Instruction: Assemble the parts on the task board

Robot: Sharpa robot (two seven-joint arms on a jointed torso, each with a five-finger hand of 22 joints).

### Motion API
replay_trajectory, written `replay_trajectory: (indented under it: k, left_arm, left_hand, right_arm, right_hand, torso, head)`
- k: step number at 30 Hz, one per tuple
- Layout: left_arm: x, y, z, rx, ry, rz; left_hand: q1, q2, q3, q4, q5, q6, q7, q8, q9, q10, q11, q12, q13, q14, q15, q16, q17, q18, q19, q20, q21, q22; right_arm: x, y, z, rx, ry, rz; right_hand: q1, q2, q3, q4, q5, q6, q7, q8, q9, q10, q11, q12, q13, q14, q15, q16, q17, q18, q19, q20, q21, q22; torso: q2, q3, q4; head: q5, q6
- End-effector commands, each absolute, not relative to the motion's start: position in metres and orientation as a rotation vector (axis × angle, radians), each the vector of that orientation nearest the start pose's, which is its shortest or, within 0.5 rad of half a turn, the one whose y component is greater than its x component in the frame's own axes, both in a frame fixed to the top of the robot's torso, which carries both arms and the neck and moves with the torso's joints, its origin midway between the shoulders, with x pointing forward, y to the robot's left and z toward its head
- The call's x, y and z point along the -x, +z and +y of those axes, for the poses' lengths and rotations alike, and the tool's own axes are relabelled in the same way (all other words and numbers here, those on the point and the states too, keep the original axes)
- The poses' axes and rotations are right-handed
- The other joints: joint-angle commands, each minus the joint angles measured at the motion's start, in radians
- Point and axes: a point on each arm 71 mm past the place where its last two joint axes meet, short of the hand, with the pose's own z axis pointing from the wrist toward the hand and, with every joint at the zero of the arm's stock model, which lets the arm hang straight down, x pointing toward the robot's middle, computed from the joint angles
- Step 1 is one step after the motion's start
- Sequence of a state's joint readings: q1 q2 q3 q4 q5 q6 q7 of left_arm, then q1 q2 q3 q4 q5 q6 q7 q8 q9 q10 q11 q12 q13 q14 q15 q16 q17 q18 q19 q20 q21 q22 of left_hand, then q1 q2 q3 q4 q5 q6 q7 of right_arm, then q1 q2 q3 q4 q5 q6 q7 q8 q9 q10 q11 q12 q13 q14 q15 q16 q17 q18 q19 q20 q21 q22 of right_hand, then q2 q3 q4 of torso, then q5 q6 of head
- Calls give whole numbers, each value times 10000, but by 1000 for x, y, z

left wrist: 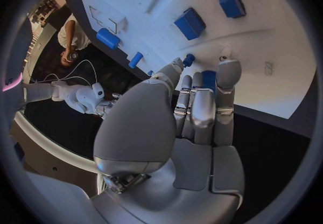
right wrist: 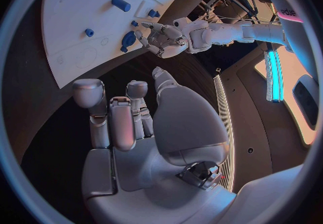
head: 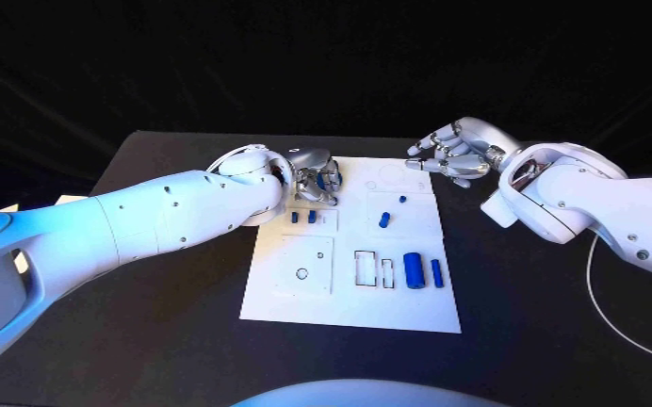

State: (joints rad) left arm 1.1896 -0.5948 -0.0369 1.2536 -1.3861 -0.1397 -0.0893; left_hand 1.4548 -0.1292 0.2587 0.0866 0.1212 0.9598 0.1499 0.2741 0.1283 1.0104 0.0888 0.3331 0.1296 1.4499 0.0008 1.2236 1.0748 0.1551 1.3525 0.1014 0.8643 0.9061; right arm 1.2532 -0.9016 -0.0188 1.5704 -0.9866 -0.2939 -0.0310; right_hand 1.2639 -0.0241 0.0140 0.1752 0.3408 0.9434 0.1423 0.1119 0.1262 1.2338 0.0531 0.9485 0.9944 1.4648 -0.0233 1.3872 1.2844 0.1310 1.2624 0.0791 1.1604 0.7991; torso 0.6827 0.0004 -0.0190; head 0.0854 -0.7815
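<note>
The black table (head: 163, 332) carries the white task board (head: 347, 308) at its middle, flat, its long side running near to far. The left arm (head: 150, 223) reaches in over the board's far left corner; the right arm (head: 584, 200) stays beyond the far right corner, off the board.

The left hand (head: 316, 181) hangs low over the far left part of the board, fingers curled downward close to two small blue parts (head: 303, 218); whether it has hold of anything cannot be told. The right hand (head: 455, 157) hovers with fingers loosely bent and apart, holding nothing.

Other parts lie farther right: a long blue bar (head: 413, 270) and a slimmer one (head: 436, 272) near the right edge, and a short peg (head: 384, 219) at the middle. They look rigid, light and smooth, likely to slip or roll, so a pinch across the short sides at mid-length seems safest.
</note>
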Motion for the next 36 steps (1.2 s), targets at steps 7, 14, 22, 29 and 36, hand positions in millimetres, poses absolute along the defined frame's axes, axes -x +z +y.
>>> replay_trajectory:
  k: [7, 14, 22, 29, 36]
  left_arm:
    - [-527, -222, 140, -2445, -5956, 18828]
    - [-528, -227, 138, -2502, -5681, 19113]
    - [-529, -232, 137, -2581, -5400, 19442]
    - [-527, -236, 132, -2696, -5583, 19472]
    - [-526, -236, 131, -2731, -5826, 19300]
  left_hand:
    - [34, 110, 211, -42, -31, 243, -37, -196, -146, 254, -38, -201, -244, 212, -24, 489, 428, -256, 322, -40, 860, 809]
    - [141, 177, 396, -114, -19, 315, -40, -292, -214, 331, -45, -299, -358, 252, -38, 558, 424, -321, 448, -54, 1249, 1181]
    - [187, 222, 598, -178, -22, 420, -44, -370, -274, 480, -63, -355, -454, 248, -51, 523, 265, -366, 515, -65, 1528, 1459]
    - [200, 250, 770, -251, -24, 574, -92, -411, -312, 775, -131, -314, -480, 267, -102, 551, 214, -409, 575, -94, 1811, 1745]
    - [237, 295, 1011, -384, -21, 905, -188, -415, -317, 1163, -245, -336, -499, 314, -198, 572, 142, -468, 674, -166, 2179, 2109]
  right_arm:
    - [-488, -152, -214, -2255, 9282, 17220]
    - [-487, -152, -213, -2244, 9295, 17231]
    - [-487, -152, -213, -2230, 9307, 17261]
    - [-487, -152, -213, -2219, 9313, 17283]
    - [-487, -152, -213, -2215, 9310, 17301]
  right_hand:
    - [83, 9, -60, 1, 53, -27, -3, 39, -13, -54, 1, 65, 9, 497, -13, -32, 9, 72, -22, 1, -44, 11]
    - [96, 18, -61, 3, 62, -26, -3, 41, -14, -32, 1, 104, 42, 500, -13, -27, 18, 71, -19, 0, -41, 16]
    - [96, 18, -61, 3, 62, -26, -3, 41, -14, -32, 1, 105, 42, 500, -13, -27, 18, 71, -19, 0, -41, 16]
    - [102, 23, -62, 5, 66, -22, -3, 45, -13, -19, 0, 125, 59, 500, -13, -27, 18, 70, -16, 0, -39, 21]
    - [106, 29, -64, 9, 69, -15, -5, 49, -12, -7, 0, 143, 73, 502, -14, -23, 24, 70, -14, 0, -37, 24]
  torso:
    - [-3, -4, -7]
    - [4, -5, 1]
    - [-3, -6, 11]
    - [-2, -6, 3]
    - [-10, 0, 19]
  head:
    - [-14, -16]
    - [-12, -35]
    - [-30, -67]
    - [-24, -83]
    - [-23, -99]
